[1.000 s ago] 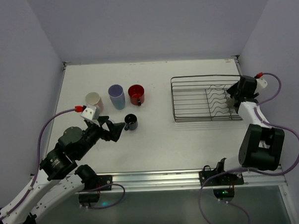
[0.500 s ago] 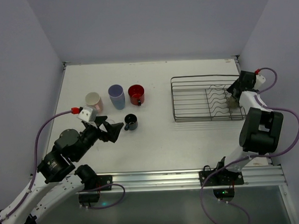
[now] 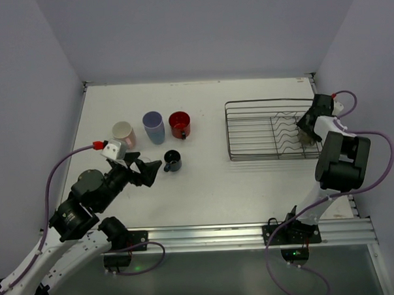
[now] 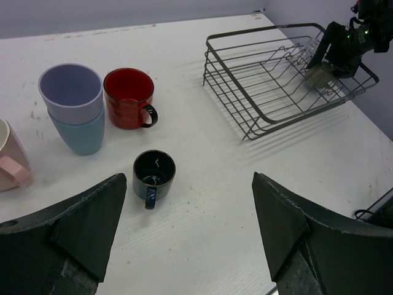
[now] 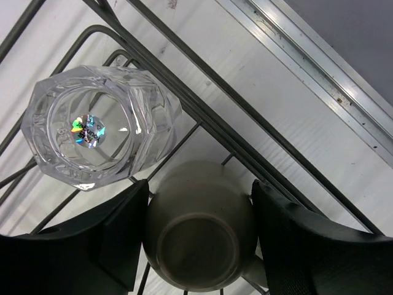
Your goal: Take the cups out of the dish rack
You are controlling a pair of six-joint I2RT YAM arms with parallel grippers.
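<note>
Your right gripper straddling the olive-grey cup in the dish rack corner, pinching or not you cannot tell, clear glass crowding just beside it, your left gripper spread near the navy mug.

Bright, even overhead light; soft short shadows on table. Rainbow glint inside clear glass. Left-wrist fingers dark, soft-focus.
</note>
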